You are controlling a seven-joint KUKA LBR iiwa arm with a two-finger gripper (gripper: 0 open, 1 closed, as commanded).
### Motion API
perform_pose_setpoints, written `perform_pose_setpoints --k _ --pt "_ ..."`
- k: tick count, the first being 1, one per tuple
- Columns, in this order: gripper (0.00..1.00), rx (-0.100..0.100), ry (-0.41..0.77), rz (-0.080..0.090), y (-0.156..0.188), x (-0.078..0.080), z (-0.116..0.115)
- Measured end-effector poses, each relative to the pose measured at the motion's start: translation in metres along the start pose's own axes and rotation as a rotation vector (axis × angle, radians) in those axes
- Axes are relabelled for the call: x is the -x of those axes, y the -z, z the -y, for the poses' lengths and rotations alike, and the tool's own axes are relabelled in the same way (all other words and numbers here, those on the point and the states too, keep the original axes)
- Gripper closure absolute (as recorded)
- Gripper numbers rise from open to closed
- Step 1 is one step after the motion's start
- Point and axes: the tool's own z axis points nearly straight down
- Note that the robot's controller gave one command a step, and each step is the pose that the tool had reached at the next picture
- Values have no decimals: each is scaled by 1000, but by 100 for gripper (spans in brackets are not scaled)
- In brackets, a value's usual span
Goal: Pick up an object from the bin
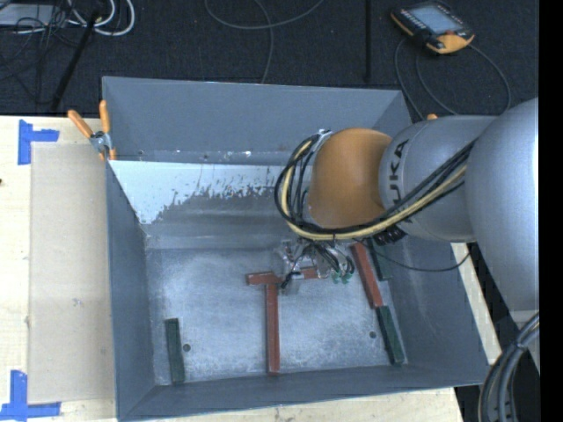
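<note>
My gripper [295,269] hangs low over the middle of the bin, under the arm's orange cover. It sits right at the crossbar of a red-brown T-shaped piece [273,323], whose long stem runs toward the bin's near wall. The right end of that crossbar is hidden beneath the gripper. Just right of the gripper lies a slanted red-brown bar [369,280], and a dark green bar [391,334] continues from its lower end. Whether the gripper touches the T-shaped piece cannot be made out.
A short dark green bar [174,350] lies by the bin's near left corner. The arm with its cable loops covers the bin's right rear part.
</note>
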Motion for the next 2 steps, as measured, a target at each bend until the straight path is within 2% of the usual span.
perform_pose_setpoints --k 1,2 --pt "0 1 0 -3 -2 -1 -1" --pt "100 1 -2 -3 -2 -1 -1"
